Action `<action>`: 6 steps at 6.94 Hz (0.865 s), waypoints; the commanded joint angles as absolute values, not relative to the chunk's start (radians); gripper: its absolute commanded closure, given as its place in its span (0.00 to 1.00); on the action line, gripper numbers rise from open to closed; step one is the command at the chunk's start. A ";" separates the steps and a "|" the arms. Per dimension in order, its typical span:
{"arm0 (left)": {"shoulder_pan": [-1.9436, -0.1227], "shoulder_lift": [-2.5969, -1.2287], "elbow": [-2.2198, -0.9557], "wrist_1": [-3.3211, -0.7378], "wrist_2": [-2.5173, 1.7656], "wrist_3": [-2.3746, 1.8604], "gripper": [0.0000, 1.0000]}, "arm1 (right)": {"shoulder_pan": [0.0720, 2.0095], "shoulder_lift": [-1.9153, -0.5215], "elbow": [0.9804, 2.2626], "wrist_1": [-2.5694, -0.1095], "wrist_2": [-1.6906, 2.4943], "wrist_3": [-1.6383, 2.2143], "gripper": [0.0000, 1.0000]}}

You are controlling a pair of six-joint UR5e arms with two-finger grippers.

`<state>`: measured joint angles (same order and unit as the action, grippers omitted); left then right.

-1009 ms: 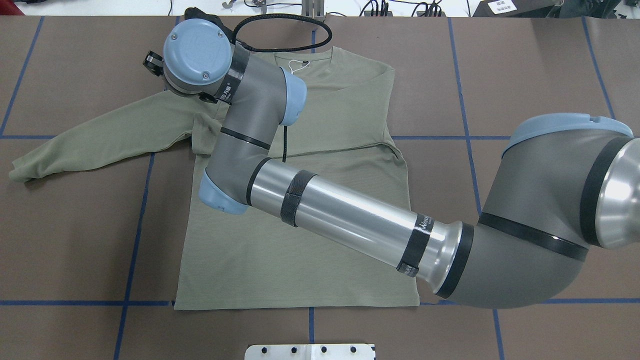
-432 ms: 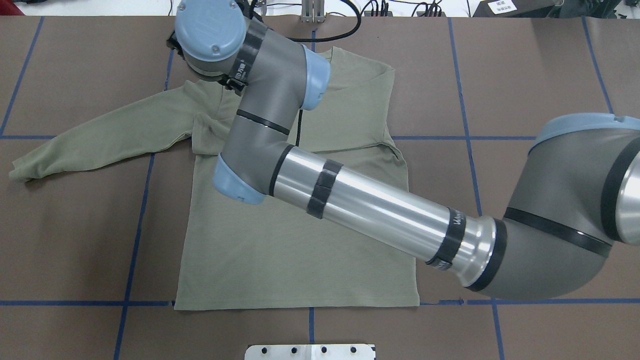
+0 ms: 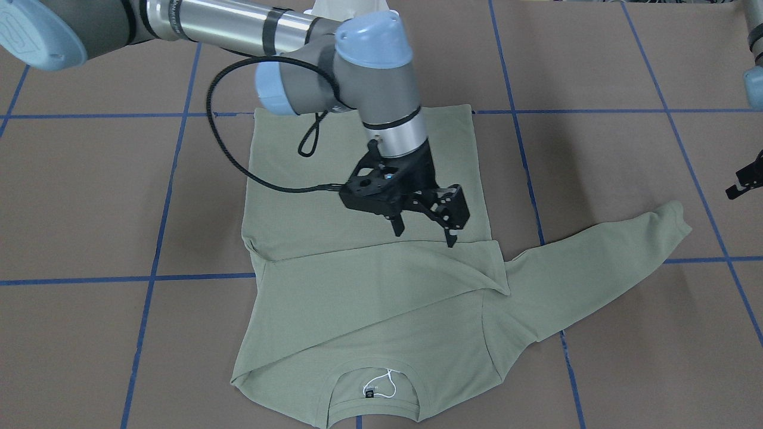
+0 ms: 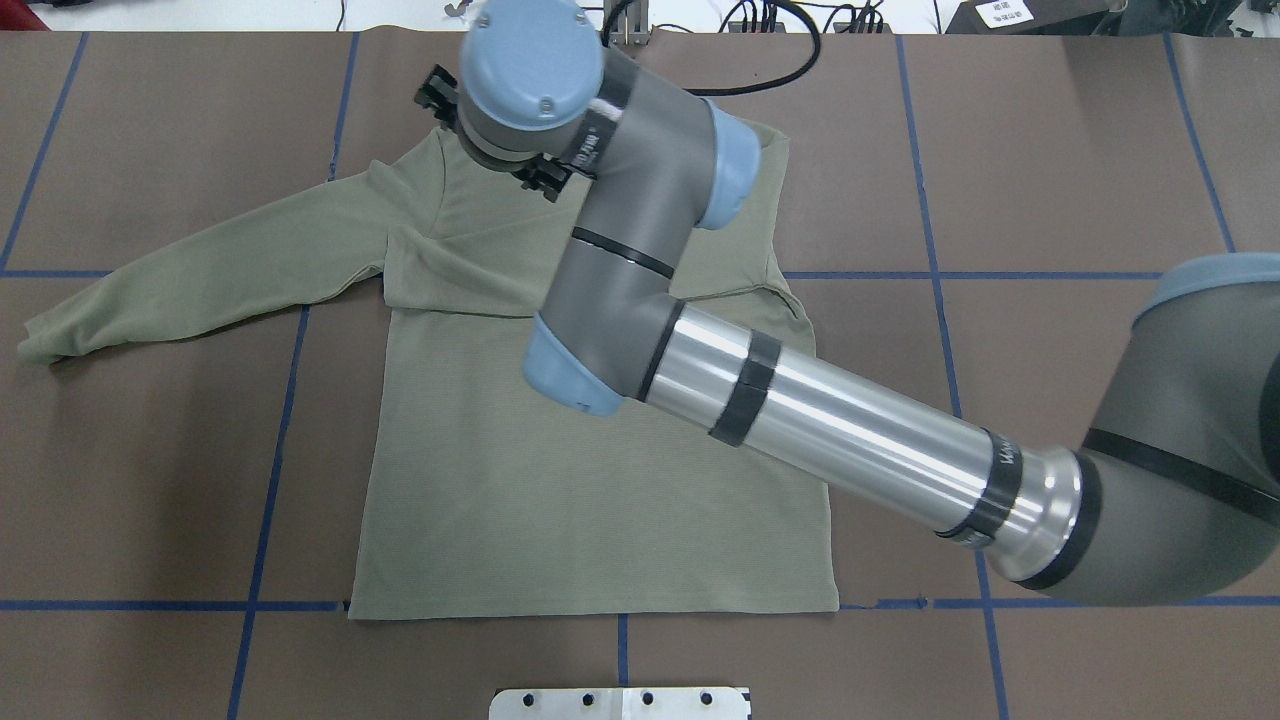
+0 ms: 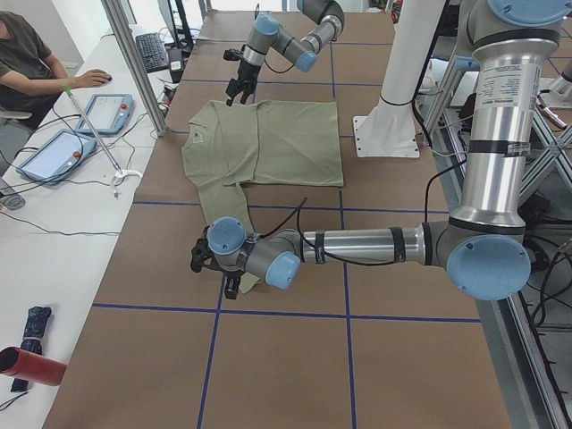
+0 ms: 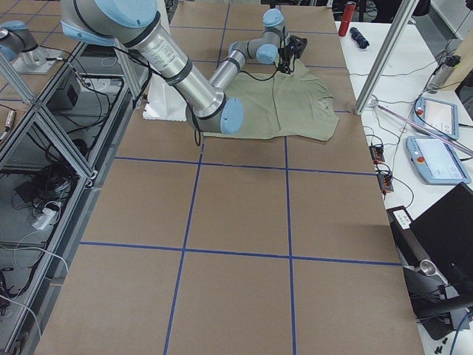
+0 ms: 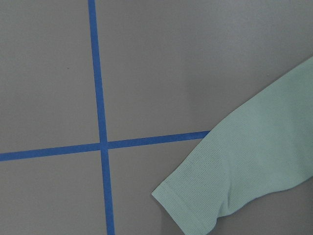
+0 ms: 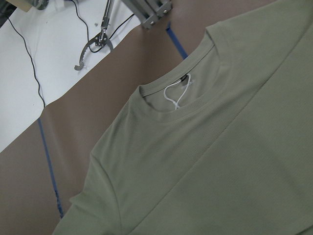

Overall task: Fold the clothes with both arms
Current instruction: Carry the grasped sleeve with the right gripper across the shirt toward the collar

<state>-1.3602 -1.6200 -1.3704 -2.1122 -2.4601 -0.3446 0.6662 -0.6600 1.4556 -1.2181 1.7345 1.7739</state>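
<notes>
The sage-green shirt [image 4: 600, 520] lies flat on the brown table, neck at the far edge. One sleeve is folded across the chest. The other sleeve [image 4: 200, 270] stretches out to the robot's left. The white loop string [image 3: 381, 381] shows at the neck. My right gripper [image 3: 426, 232] hovers well above the shirt, open and empty. The right wrist view looks down on the collar [image 8: 176, 110]. My left gripper [image 5: 213, 273] is by the outstretched sleeve's cuff [image 7: 220, 196]; only a tip of it shows in the front view [image 3: 742, 182], but it is open.
Blue tape lines [image 4: 270, 440] grid the table. A white base plate [image 4: 620, 703] sits at the near edge. An operator [image 5: 27, 63] sits at a white side table with tablets beyond the far edge. A metal post [image 5: 134, 71] stands there too.
My right arm has swung to the right along the shirt's far edge, from over the left shoulder toward the neck. The shoulder it covered now shows. The shirt has not moved.
</notes>
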 commanded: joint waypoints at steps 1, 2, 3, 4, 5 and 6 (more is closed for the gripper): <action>-1.306 -1.623 -1.315 -2.183 -2.461 -0.426 0.00 | 0.700 -0.788 1.585 -1.216 1.784 1.769 0.01; -1.299 -1.623 -1.309 -2.181 -2.459 -0.428 0.01 | 0.699 -0.792 1.586 -1.215 1.784 1.769 0.01; -1.290 -1.628 -1.301 -2.181 -2.459 -0.429 0.02 | 0.699 -0.796 1.586 -1.213 1.784 1.769 0.01; -1.266 -1.650 -1.287 -2.181 -2.459 -0.430 0.04 | 0.699 -0.796 1.586 -1.213 1.784 1.769 0.01; -1.253 -1.693 -1.241 -2.181 -2.459 -0.430 0.06 | 0.699 -0.796 1.586 -1.213 1.784 1.769 0.01; -1.250 -1.710 -1.221 -2.181 -2.457 -0.428 0.09 | 0.695 -0.798 1.586 -1.213 1.781 1.769 0.01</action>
<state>-1.2590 -1.6824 -1.2514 -2.1813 -2.4586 -0.4289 0.6981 -0.7962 1.5859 -1.2135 1.7832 1.7687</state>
